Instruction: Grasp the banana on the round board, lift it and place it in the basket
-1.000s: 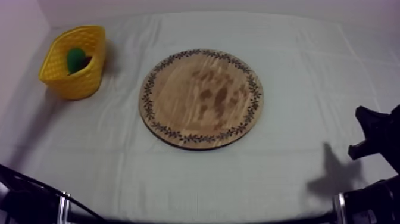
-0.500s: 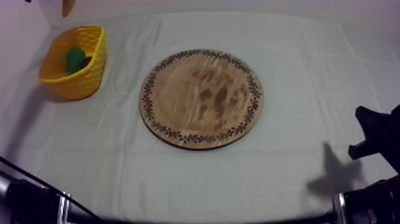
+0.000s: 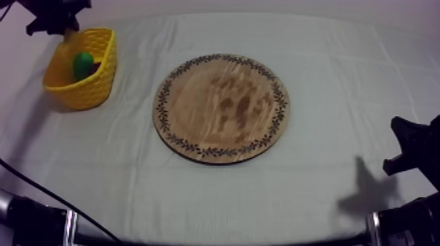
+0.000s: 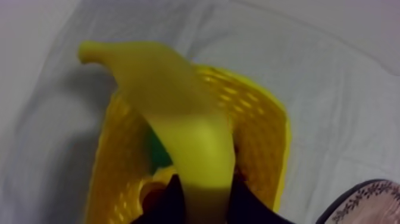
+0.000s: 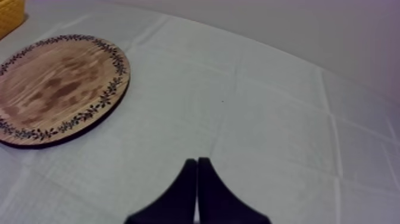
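The yellow banana hangs over the yellow basket, with my left gripper shut on its near end. From above, that left gripper sits at the far left rim of the basket. Inside the basket lie a green toy fruit and a dark red one. The round wooden board in the middle of the table carries nothing. My right gripper is shut as a narrow wedge low over the cloth, to the right of the board.
The right arm rests at the table's right edge and throws a shadow on the cloth. Black parts of the left arm cross the near left corner. Grey-white cloth lies between board and front edge.
My left gripper has come into the top view at the upper left and now stands over the basket with the banana. The right arm has not moved.
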